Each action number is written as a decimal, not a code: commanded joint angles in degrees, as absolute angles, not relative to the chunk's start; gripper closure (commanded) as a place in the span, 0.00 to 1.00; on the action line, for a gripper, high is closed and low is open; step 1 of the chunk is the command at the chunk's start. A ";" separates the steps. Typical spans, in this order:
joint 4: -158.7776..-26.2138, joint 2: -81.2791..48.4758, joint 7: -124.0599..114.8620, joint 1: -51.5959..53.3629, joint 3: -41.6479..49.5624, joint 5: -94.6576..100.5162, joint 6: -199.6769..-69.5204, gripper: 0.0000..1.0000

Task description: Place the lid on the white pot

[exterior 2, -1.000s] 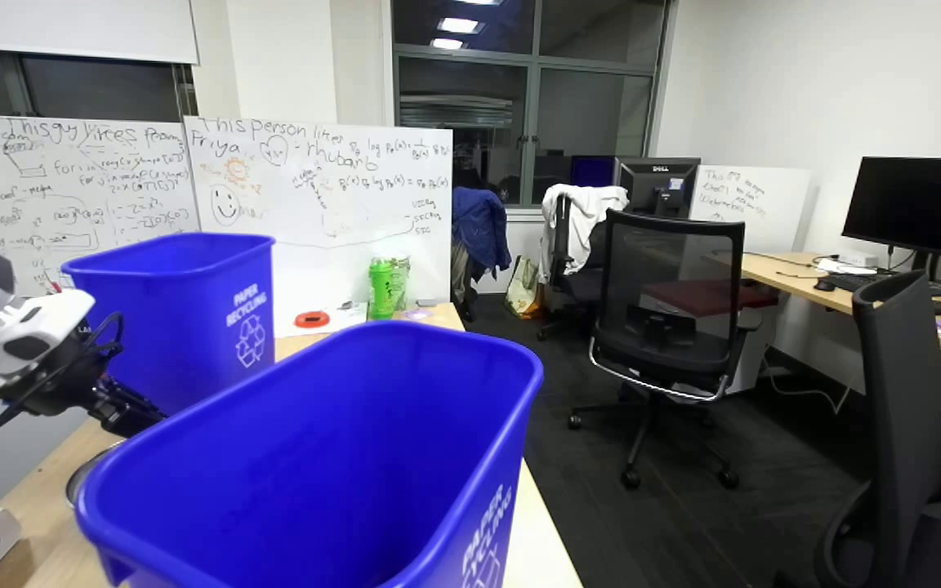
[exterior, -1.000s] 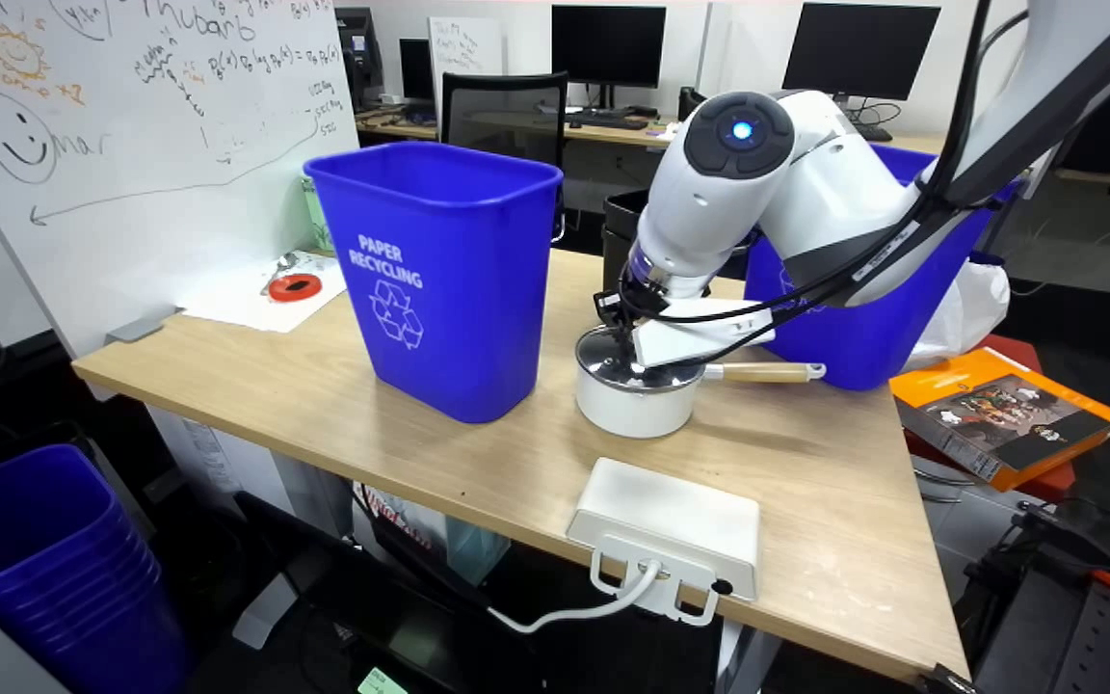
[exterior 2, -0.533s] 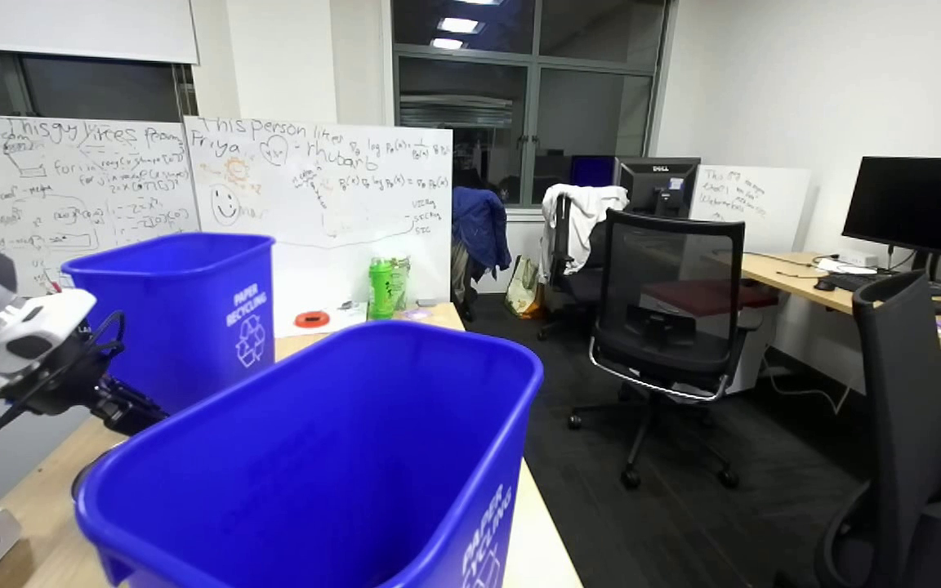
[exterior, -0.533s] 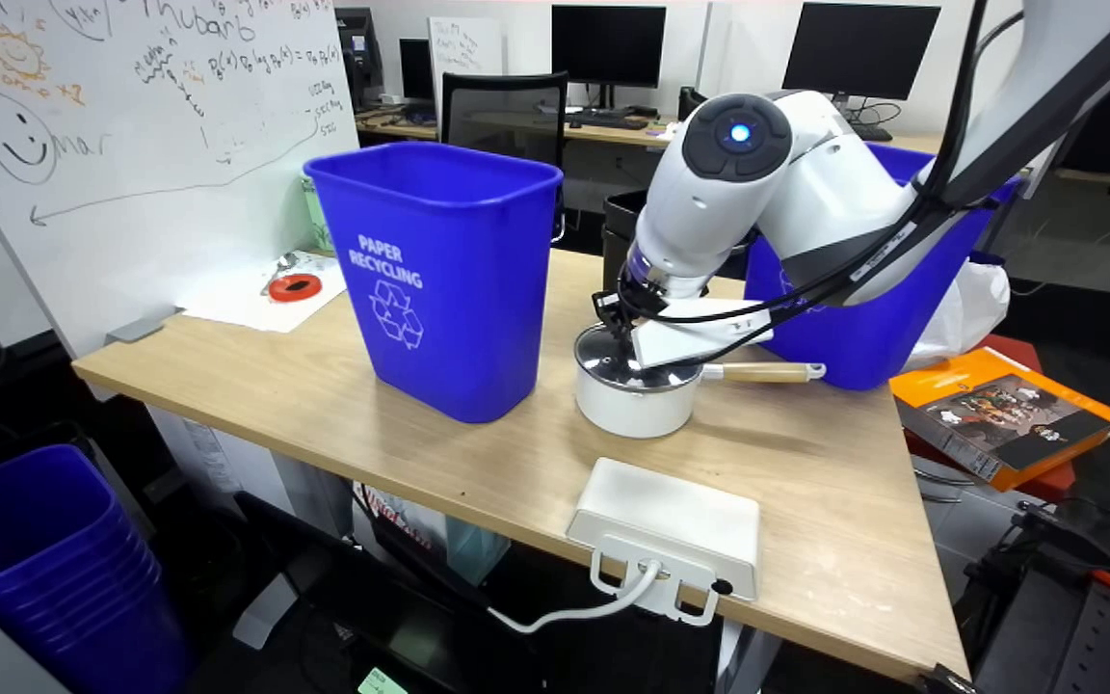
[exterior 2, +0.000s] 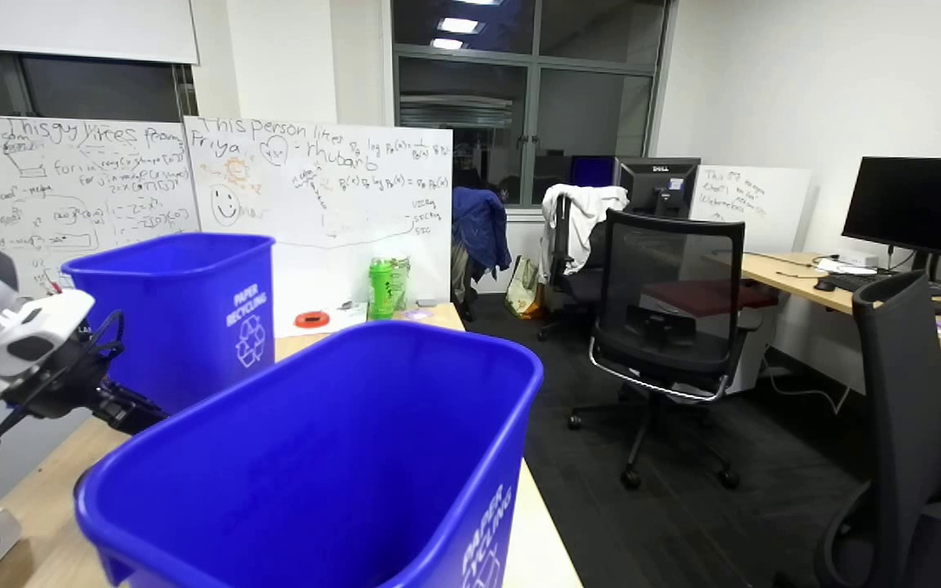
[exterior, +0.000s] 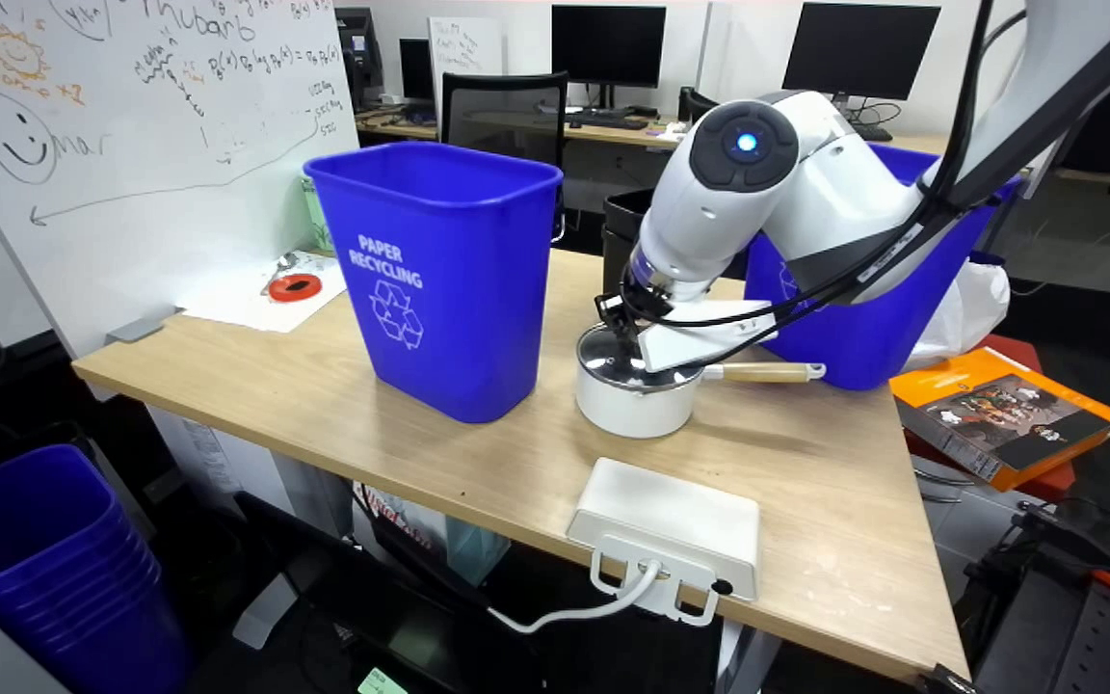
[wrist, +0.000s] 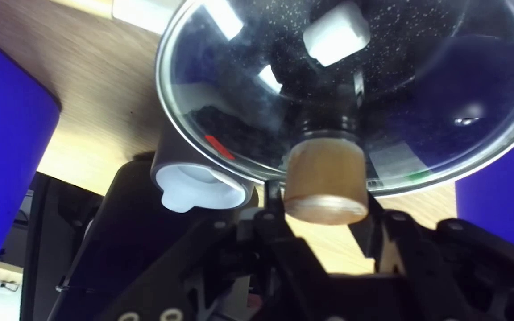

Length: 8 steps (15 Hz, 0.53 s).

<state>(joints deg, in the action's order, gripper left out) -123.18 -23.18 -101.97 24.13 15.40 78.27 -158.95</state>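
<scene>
The lid point(exterior: 613, 360), round glass with a metal rim, lies over the top of the white pot point(exterior: 634, 409) in an exterior view and looks about level. In the wrist view the lid point(wrist: 248, 102) fills the upper part, its brown knob towards me. My gripper point(exterior: 624, 343) is directly above the lid; in the wrist view my gripper point(wrist: 325, 189) has its fingers on both sides of the knob, shut on it. The pot's pale handle points right in an exterior view. In an exterior view the gripper point(exterior 2: 131, 412) shows, but a blue bin hides the pot.
A blue bin point(exterior: 439, 289) stands beside the pot and another blue bin point(exterior: 854, 333) beyond the handle. A white box point(exterior: 666, 506) lies in front. A small grey cup-like thing, white inside point(wrist: 199, 185), is behind the lid in the wrist view, near a black bin point(wrist: 123, 232).
My wrist has tilted slightly lower and to the right in an exterior view. The lid has shifted only a few pixels over the pot. The pot has not moved.
</scene>
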 commanded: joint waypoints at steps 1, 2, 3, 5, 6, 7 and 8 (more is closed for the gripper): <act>-123.12 -23.86 -103.72 24.62 15.87 80.04 -158.16 0.85; -123.19 -23.86 -103.83 24.70 15.92 80.37 -158.05 0.85; -123.31 -23.84 -103.96 24.71 15.93 80.54 -158.02 0.85; -123.42 -23.89 -104.40 24.74 15.94 81.11 -157.92 0.85; -123.40 -23.96 -104.74 24.80 15.96 81.58 -157.86 0.85; -123.32 -24.08 -105.38 24.93 16.02 82.34 -157.80 0.85; -123.30 -24.13 -105.96 25.01 16.03 83.04 -157.68 0.85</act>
